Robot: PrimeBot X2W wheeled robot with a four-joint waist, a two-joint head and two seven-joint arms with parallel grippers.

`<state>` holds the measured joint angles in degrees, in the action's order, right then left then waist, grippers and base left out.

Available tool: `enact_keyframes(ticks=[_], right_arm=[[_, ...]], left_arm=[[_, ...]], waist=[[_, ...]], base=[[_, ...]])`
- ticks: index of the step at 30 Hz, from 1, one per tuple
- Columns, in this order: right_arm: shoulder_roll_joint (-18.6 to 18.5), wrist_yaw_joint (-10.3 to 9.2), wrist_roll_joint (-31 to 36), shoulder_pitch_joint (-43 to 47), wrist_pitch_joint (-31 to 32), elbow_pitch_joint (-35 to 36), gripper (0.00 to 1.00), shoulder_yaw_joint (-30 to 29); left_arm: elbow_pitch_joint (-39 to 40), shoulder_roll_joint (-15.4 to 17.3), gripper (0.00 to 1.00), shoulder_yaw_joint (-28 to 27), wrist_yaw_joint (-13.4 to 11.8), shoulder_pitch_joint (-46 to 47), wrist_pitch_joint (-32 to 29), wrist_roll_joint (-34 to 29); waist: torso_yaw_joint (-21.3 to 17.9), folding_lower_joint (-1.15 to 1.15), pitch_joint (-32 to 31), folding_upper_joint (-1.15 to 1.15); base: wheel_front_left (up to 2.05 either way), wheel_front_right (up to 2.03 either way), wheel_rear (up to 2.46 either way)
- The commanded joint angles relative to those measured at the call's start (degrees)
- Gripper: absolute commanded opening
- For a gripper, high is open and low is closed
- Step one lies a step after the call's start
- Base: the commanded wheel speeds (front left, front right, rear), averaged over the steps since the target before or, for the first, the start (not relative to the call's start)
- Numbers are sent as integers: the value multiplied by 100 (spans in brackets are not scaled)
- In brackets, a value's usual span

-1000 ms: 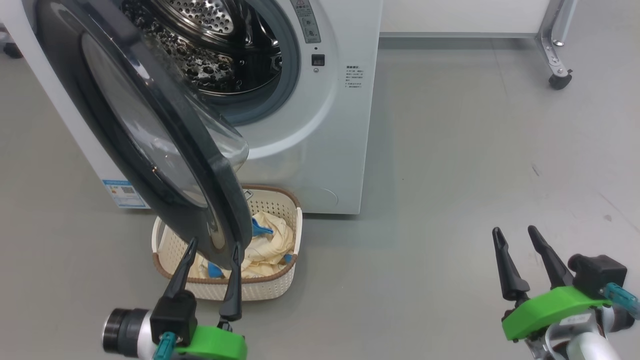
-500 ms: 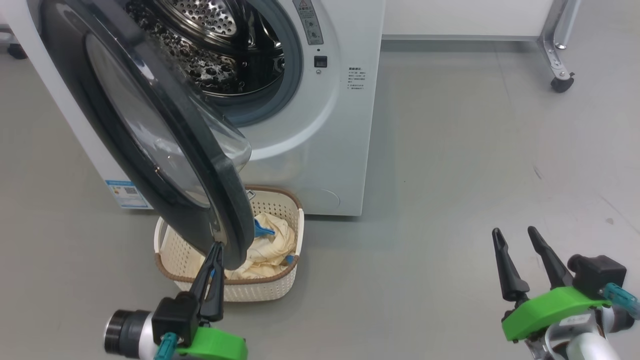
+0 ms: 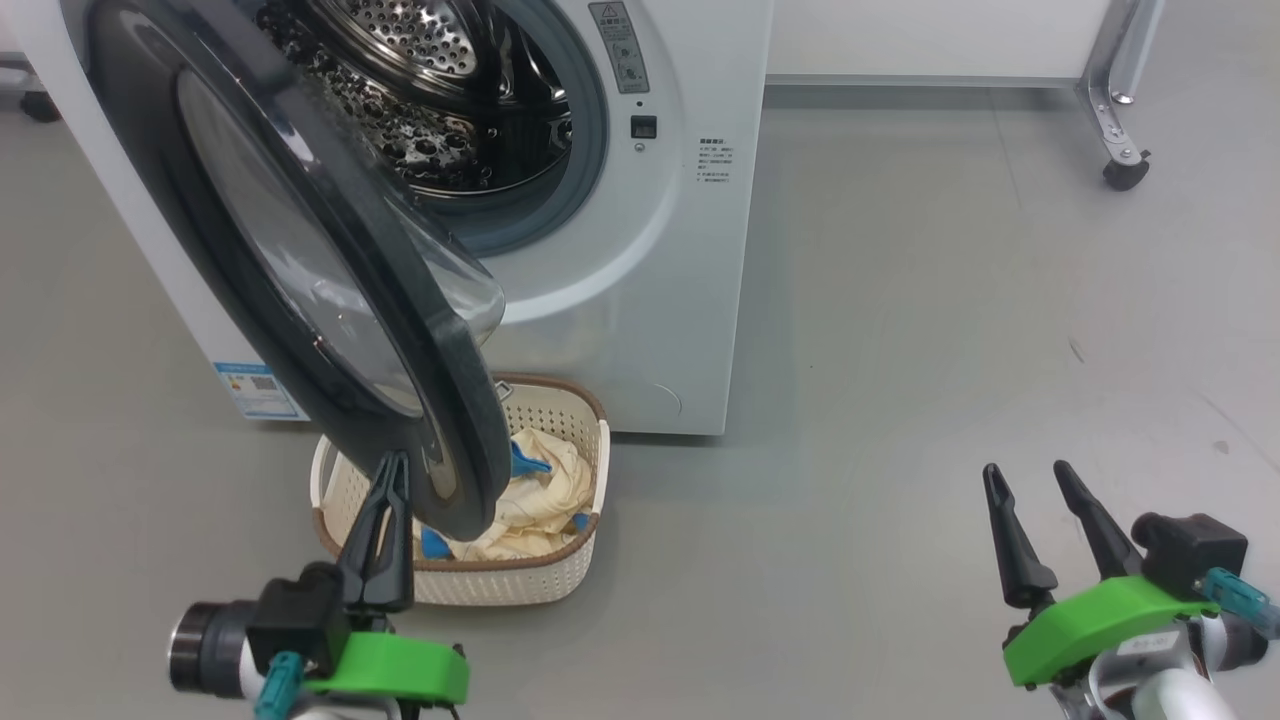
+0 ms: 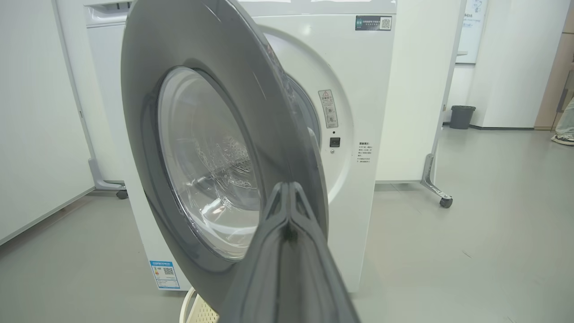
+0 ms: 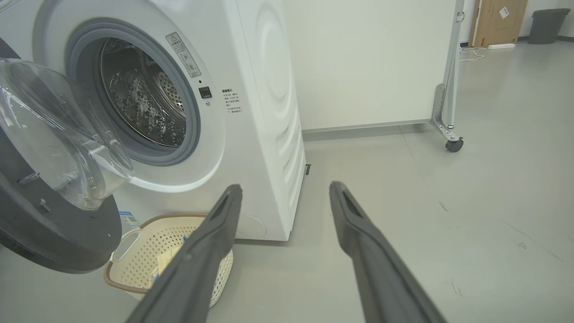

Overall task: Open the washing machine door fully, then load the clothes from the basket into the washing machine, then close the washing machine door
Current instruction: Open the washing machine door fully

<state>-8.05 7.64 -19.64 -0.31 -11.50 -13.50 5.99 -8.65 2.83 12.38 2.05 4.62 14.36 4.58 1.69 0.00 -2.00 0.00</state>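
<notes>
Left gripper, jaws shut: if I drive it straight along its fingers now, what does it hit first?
The washing machine door: the left gripper points at the door's dark rim, near its free edge. The rim looks close ahead, though depth is hard to judge here.

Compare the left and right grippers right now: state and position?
Left gripper is shut, fingers pressed together with nothing seen between them; right gripper is open, fingers spread. Left gripper sits by the lower edge of the washing machine door, in front of the basket; right gripper is off to the right over the floor, close to nothing. Shared: long dark fingers on green mounts, both pointing up the head view.
</notes>
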Motion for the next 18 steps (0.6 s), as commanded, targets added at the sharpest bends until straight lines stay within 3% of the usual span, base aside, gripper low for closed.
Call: enact_keyframes(ticks=[1, 18], right_arm=[[-56, -15, 53, -197, -40, 155, 100, 89], [49, -15, 48, -297, -142, -11, 100, 116]], left_arm=[[266, 10, 0, -267, 21, 257, 63, 19], [1109, 310, 0, -952, 245, 1659, 63, -58]], waist=[[5, 0, -1, 0], [-75, 0, -7, 0]], base=[[0, 0, 0], [0, 0, 0]])
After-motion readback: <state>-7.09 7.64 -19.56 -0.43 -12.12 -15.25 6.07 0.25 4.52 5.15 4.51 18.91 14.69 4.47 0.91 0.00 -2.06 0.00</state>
